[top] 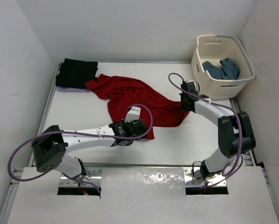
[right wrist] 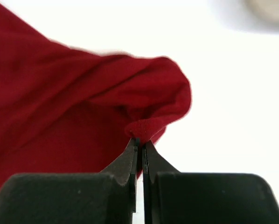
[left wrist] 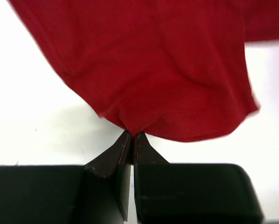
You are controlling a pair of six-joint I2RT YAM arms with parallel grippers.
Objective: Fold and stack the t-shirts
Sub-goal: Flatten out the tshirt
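The red t-shirt (top: 135,98) lies crumpled across the middle of the white table. My left gripper (top: 144,133) is shut on its near hem (left wrist: 144,122), pinching a small pleat of cloth at the fingertips. My right gripper (top: 185,108) is shut on a bunched fold of the shirt's right edge (right wrist: 149,128). A folded black t-shirt (top: 76,72) rests on a lavender purple one (top: 74,88) at the back left. A teal blue t-shirt (top: 222,69) sits crumpled inside the basket.
The cream laundry basket (top: 202,60) stands at the back right corner against the wall. Purple cables loop off both arms over the table. White walls close in the table on three sides.
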